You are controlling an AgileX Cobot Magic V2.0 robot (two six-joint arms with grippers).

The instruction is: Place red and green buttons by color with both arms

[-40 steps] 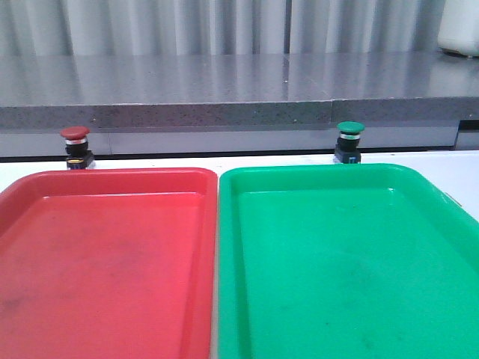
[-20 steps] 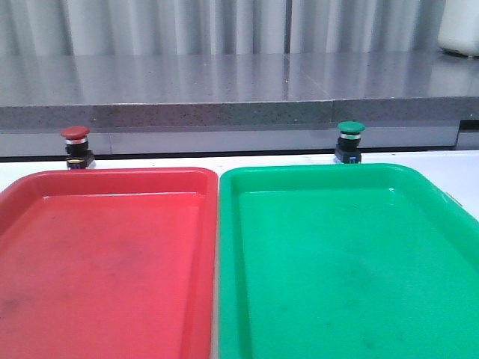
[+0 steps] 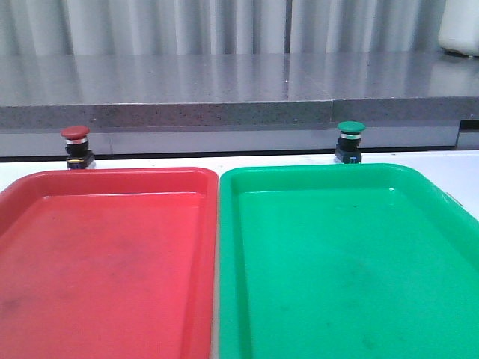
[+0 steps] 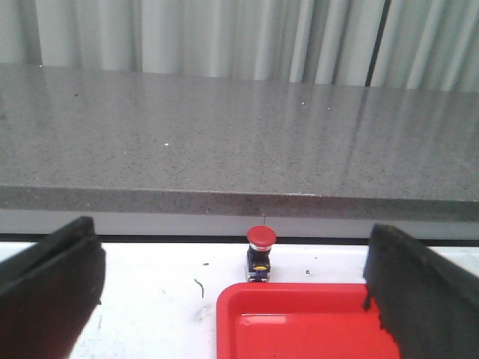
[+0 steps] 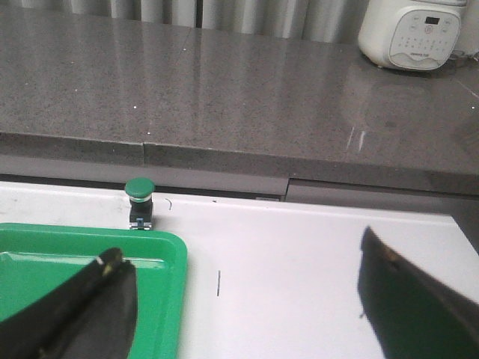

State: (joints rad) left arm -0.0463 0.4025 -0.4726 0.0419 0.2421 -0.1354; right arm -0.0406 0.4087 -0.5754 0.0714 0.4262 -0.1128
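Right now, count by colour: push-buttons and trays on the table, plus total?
Red: 2, the red domed-cap push-button and the flat red plastic tray.
Green: 2, the green domed-cap push-button and the flat green plastic tray.
Total: 4. Both buttons stand on the white table beyond their trays, not in them.

backdrop: pale pleated curtain (image 3: 187,26) | furniture: speckled grey counter (image 3: 224,82), white table (image 5: 299,254) | appliance: white cooker (image 5: 412,34)

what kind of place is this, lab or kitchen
Probably a kitchen-style test setup: a long grey stone-look counter backed by pale curtains, with a white rice-cooker-like appliance on it. The red tray and green tray suggest a staged sorting bench.
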